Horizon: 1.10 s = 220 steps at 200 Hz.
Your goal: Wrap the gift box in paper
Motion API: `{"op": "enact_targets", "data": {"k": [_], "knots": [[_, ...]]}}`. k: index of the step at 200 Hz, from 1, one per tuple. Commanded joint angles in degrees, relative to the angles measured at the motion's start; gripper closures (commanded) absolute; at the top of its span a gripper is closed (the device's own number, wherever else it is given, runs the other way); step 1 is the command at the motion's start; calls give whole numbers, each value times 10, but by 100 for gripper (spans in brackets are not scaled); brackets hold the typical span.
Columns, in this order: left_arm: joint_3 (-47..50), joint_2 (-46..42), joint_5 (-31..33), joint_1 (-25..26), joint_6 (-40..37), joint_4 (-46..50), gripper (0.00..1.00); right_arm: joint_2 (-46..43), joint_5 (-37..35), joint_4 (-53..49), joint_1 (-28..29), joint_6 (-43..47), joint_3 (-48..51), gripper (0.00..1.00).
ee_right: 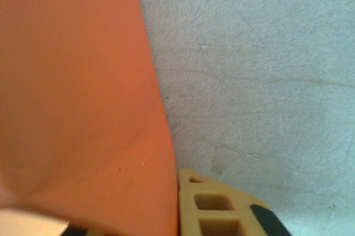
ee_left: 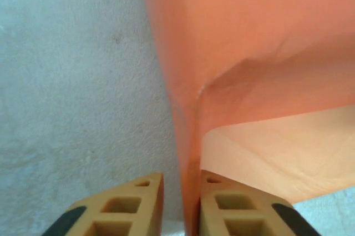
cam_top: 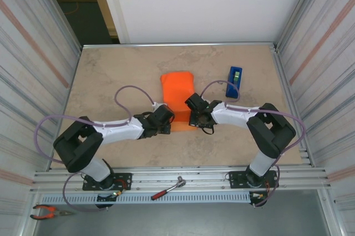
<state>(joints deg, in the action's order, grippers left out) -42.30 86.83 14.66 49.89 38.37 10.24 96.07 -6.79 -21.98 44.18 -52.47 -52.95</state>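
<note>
The orange paper (cam_top: pixel 177 93) lies folded in the middle of the table, its near end running between my two grippers. In the left wrist view the paper (ee_left: pixel 244 36) rises as a lifted sheet. Its edge stands between my left gripper's (ee_left: pixel 182 208) parted fingers, against the right finger (ee_left: pixel 233 202) and apart from the left one. A pale pink surface, apparently the paper's lower layer, shows under the raised paper. My right gripper (cam_top: pixel 194 116) is at the paper's right edge. One tan finger (ee_right: pixel 216 202) touches the paper (ee_right: pixel 72 80), which hides the other finger.
A blue tape dispenser (cam_top: pixel 234 82) stands on the table right of the paper. Bare stone-patterned tabletop (cam_top: pixel 111 75) spreads to the left and back. A red-handled ratchet (cam_top: pixel 168 188) and pliers (cam_top: pixel 49 211) lie on the rail in front of the arm bases.
</note>
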Motion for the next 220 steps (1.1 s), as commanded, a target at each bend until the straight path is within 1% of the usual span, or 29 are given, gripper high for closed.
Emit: {"op": "enact_targets", "data": {"k": [1,10,36,60,74,97,109,119,137,162,220], "knots": [[9,-50,31,-4,-35,30,67,-27,1,-24,-1,-7,10,80],[13,-64,26,-12,-47,30,63,-32,3,-24,-1,-7,11,74],[16,-97,22,-29,-85,31,52,-49,4,-25,0,-8,23,61],[5,-105,12,-34,-133,26,48,-64,7,-26,-1,-8,33,54],[-8,-96,8,-34,-152,29,47,-69,10,-26,-1,-7,35,53],[-15,-76,-2,-34,-154,22,45,-71,16,-20,0,-4,32,50],[-16,-67,-8,-33,-147,12,44,-69,19,-17,-1,1,27,41],[-16,-60,-14,-33,-142,5,44,-65,18,-18,-1,3,18,37],[-24,-41,-14,-33,-132,-5,43,-50,13,-24,-4,8,-1,35],[-38,-13,-7,-29,-116,-12,43,-27,4,-24,-9,14,-23,35],[-57,39,38,-22,-76,-7,43,6,-2,-12,-23,17,-35,36]]}}
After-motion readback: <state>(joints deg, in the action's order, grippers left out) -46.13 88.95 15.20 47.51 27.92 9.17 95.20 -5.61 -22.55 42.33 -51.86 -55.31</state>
